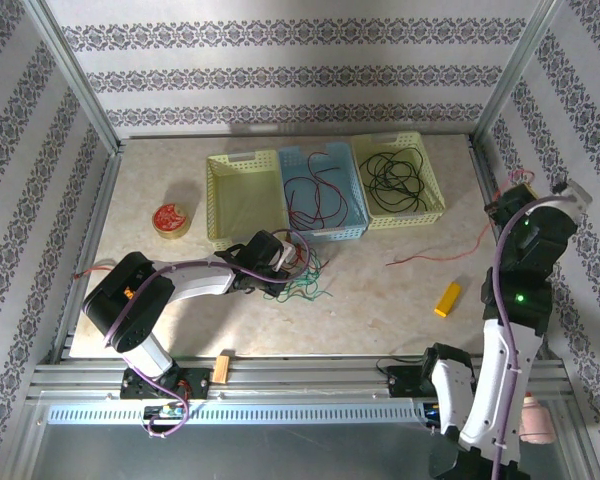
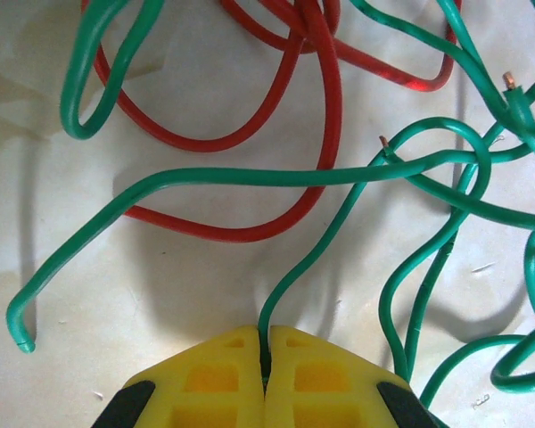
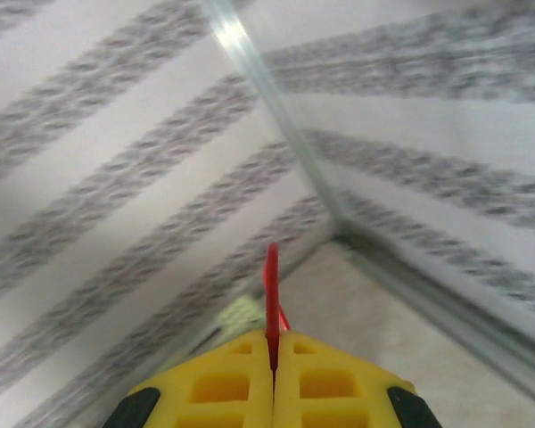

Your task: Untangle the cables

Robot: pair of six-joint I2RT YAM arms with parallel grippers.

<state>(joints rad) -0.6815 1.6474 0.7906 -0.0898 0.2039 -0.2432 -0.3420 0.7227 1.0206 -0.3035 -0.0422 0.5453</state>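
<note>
On the beige marbled table, the row of 3 perforated plastic baskets sits at 12 o'clock, and the middle and right ones hold sorted wire. What is left to sort is the loose tangle of thin green and red cables at the table's centre, just in front of the baskets. My left arm reaches right into it, so that arm is clearly the nearer one. My right arm stands raised at the 3 o'clock edge, well apart from the knot. The left gripper is clenched on 1 thin green cable. In the left wrist view, that strand leaves the closed yellow jaws toward 12 o'clock and bends off toward 1 o'clock. There it meets the other green loops, with the red loops lying beyond at 11 to 12 o'clock. The right gripper is clamped on a thin red cable. In the top view, its long axis runs from the raised jaws down across the table toward 9 o'clock, and its free end stops short of the tangle. I judge the next pull should draw the green strand toward 6 o'clock, away from the knot.
</note>
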